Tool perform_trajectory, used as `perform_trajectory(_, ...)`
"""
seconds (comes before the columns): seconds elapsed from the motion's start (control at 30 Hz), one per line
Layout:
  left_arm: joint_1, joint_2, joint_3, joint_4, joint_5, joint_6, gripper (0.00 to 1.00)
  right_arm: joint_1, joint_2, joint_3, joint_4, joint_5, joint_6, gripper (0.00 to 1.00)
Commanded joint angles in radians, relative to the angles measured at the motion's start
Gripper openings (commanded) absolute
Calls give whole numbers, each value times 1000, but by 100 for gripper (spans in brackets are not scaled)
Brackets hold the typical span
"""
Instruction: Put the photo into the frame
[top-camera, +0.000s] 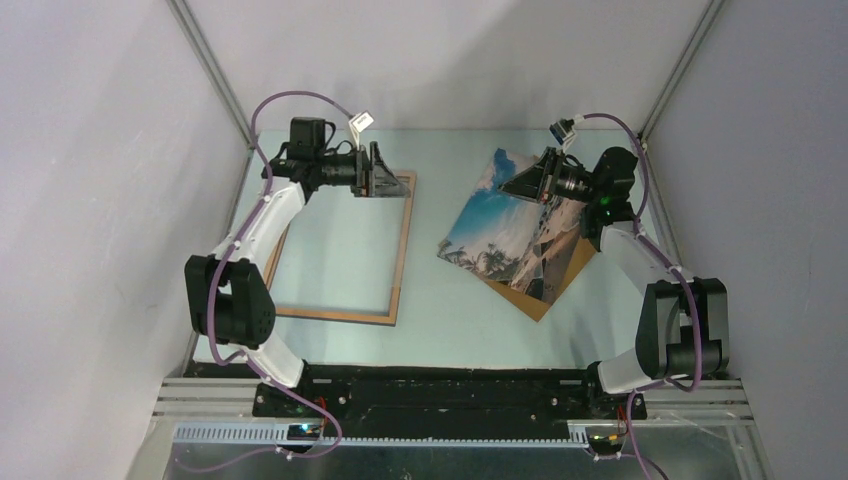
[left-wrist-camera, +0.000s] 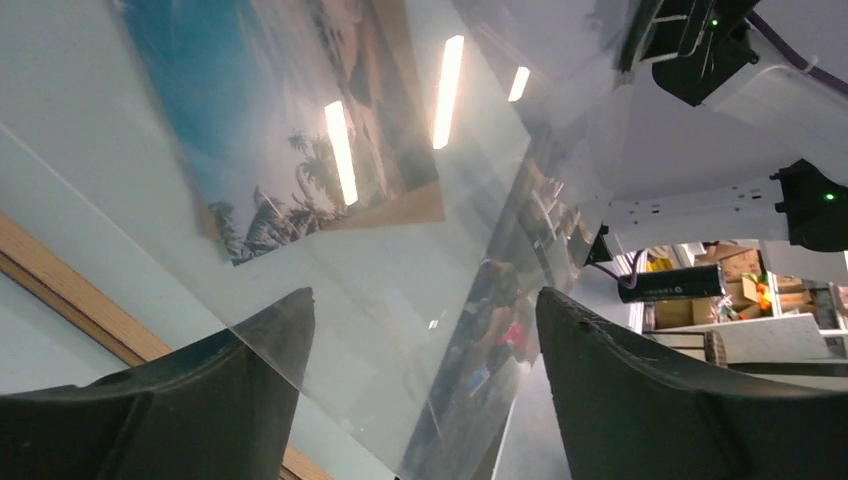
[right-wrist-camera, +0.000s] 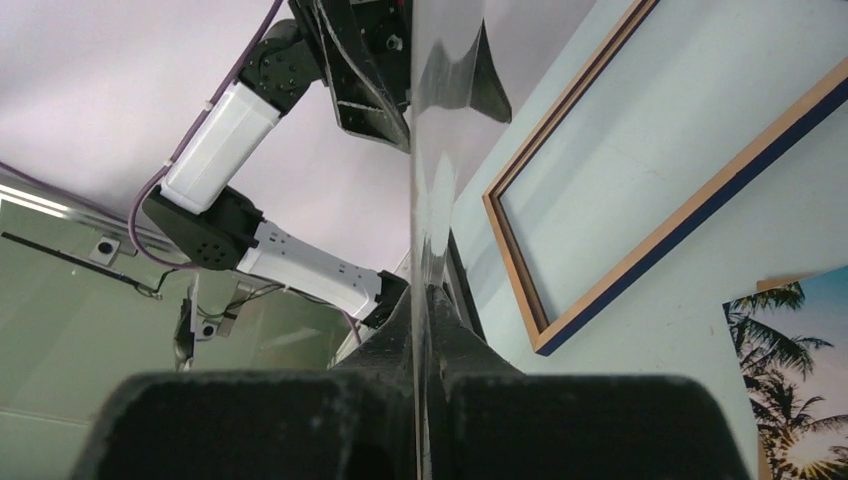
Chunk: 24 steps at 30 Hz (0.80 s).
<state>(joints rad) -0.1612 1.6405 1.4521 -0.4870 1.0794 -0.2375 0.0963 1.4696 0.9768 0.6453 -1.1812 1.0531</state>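
Closing the released left gripper (left-wrist-camera: 422, 300) squarely on the clear pane (left-wrist-camera: 350, 260), clenched edge-on by the jaws of the right gripper (right-wrist-camera: 430, 300), should prevent twisting.

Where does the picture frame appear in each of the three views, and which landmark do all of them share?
Top external: the frame lies flat, left of centre.
Left wrist: only one wooden rail of it shows, crossing the lower left corner.
Right wrist: it fills the upper right, with a wood face and a blue outer edge.
Shared landmark: the photo, with its palm trees.
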Motion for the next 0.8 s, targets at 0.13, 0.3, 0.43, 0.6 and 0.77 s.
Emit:
perform_trajectory(0.13,5,-38,-22,47,86,-51,71,20,1,-21,-15,95,-87,0)
perform_trajectory(0.3,6,-42,-8,62,97,-75,58,24,11,-61,-22,125,-120,0)
perform_trajectory(0.43,5,-45,0,66,97,-85,51,24,18,-81,-31,134,-141,0)
perform_trajectory(0.6,5,-41,1,68,94,-91,41,24,25,-91,-9,141,-130,0)
perform_trajectory(0.77,5,-50,-16,73,86,-86,27,25,24,-103,-2,148,-131,0)
